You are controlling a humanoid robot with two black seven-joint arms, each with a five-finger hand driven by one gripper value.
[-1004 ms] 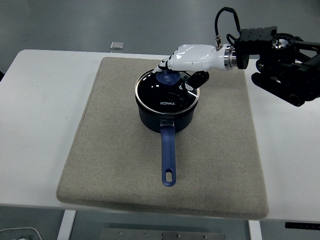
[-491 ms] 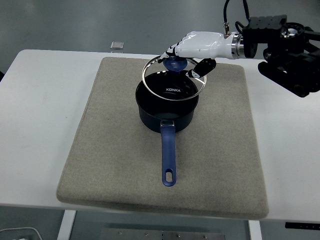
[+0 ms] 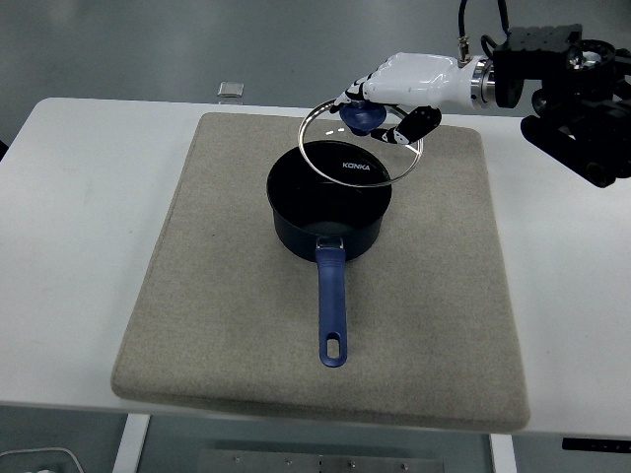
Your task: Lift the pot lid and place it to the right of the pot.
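Observation:
A dark blue pot [image 3: 328, 209] with a long blue handle [image 3: 331, 307] stands on a beige mat [image 3: 227, 296], handle pointing toward me. My right hand [image 3: 389, 94], white with a black thumb, is shut on the blue knob [image 3: 359, 118] of the glass lid [image 3: 362, 151]. The lid hangs in the air, tilted, above the pot's far right rim. The pot is open. The left arm is out of view.
The mat covers the middle of the white table [image 3: 69, 246]. A small grey square object [image 3: 230, 90] lies at the table's far edge. Bare mat lies to the right of the pot [image 3: 444, 256].
My right hand has lifted the lid off the pot and carried it up and to the right. The pot has stayed in place.

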